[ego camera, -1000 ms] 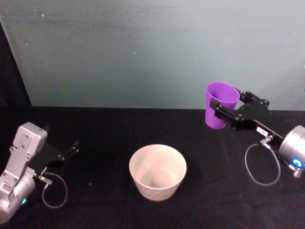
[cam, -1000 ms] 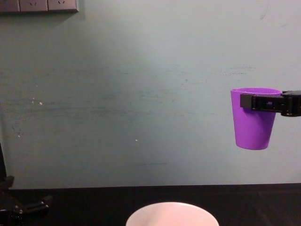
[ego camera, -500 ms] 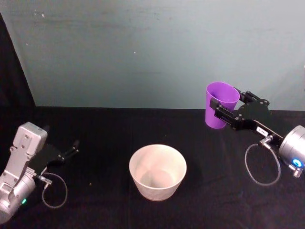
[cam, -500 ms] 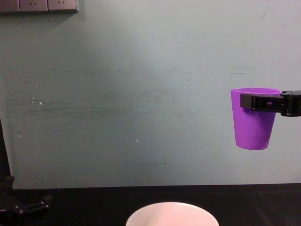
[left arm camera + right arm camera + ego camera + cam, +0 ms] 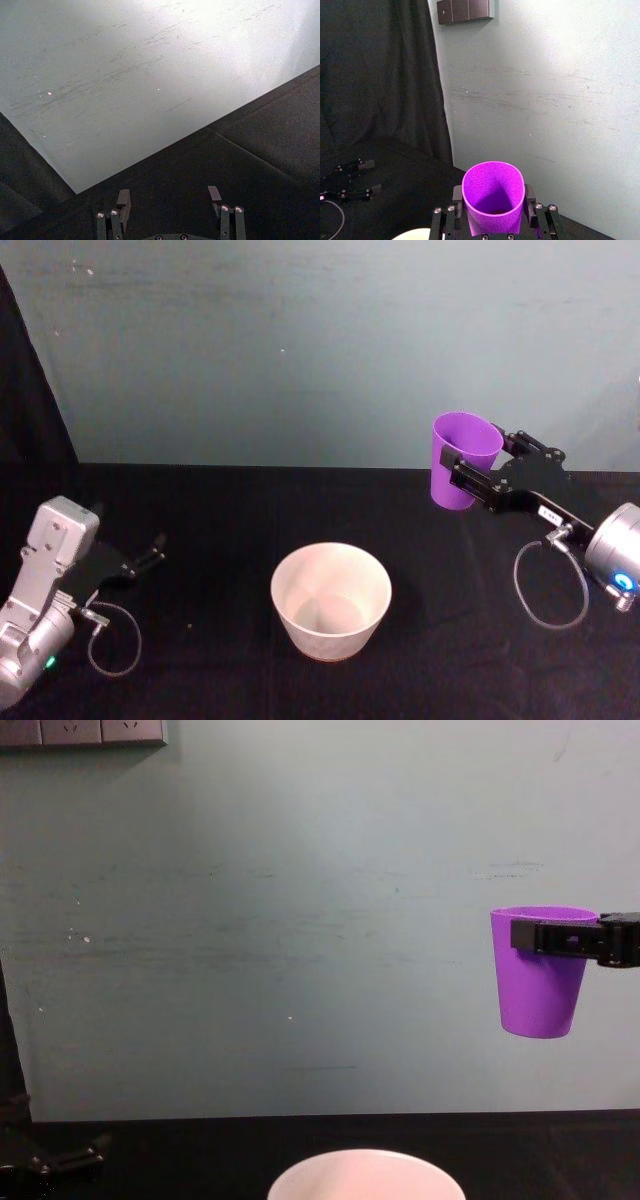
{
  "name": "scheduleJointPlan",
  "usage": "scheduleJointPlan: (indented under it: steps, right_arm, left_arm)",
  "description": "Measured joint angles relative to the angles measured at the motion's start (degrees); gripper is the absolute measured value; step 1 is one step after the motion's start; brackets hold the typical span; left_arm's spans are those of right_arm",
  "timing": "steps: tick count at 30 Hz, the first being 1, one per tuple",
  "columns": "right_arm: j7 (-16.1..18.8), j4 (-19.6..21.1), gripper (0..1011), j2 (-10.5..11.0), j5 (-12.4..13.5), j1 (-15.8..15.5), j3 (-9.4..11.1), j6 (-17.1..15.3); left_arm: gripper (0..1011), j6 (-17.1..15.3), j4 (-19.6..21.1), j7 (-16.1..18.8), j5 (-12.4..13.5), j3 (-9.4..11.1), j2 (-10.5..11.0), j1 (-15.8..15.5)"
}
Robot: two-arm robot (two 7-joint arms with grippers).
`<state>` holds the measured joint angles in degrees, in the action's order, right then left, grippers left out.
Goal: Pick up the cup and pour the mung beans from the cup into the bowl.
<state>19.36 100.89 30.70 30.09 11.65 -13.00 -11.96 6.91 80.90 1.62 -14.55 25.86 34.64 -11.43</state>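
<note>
The right gripper (image 5: 468, 478) is closed around the cup (image 5: 447, 490), one black finger pressed to each side just under the rim, so the cup is pinched between them and hangs in the air well above the black table (image 5: 220, 510). From the chest view the cup (image 5: 540, 998) sits upright with its mouth level, the fingers (image 5: 553, 936) crossing it like a band near the top. It is a smooth bright purple tumbler, narrowing toward the base, with no handle. Looking down into it from the right wrist, the cup (image 5: 492, 186) is deep in shadow at the bottom, and I cannot tell what lies there. The bowl (image 5: 330, 632) stands on the table nearer the robot and to the left of the cup, well apart from it; it is wide, pale and round. The left gripper (image 5: 169, 196) rests low at the table's left side with its fingers spread apart, holding nothing.
</note>
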Motion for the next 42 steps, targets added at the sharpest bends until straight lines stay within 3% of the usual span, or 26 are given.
scheduleJointPlan:
  steps: [42]
  right_arm:
    - [0.00,0.00,715,0.00,0.00,0.00,0.00,0.00]
  left_arm:
    - [1000,0.00,0.00,0.00,0.00,0.00,0.00,0.00]
